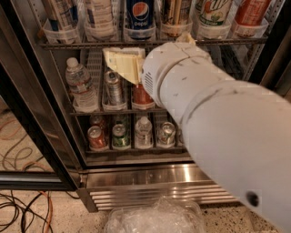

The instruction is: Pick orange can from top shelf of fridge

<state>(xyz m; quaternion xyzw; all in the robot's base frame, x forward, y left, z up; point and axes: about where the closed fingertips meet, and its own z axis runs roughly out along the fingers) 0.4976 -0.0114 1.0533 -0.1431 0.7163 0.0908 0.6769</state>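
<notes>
The orange can (175, 14), copper with tan and dark brown vertical markings, stands in a clear cup holder on the top shelf (77, 44) of the fridge (136, 178). It is just right of a blue Pepsi can (139, 17). My gripper (119, 63), cream-coloured at the end of a thick white arm (213, 118), points left just below the top shelf's front edge. It is below and left of the orange can and in front of the middle shelf. Nothing shows in it.
The top shelf also holds bottles (100, 18), a green-marked can (213, 13) and a red-orange can (250, 12). The middle shelf has a water bottle (81, 88), a silver can (113, 86) and a red can (143, 98). Lower cans, a plastic bag (154, 218), floor cables (22, 205).
</notes>
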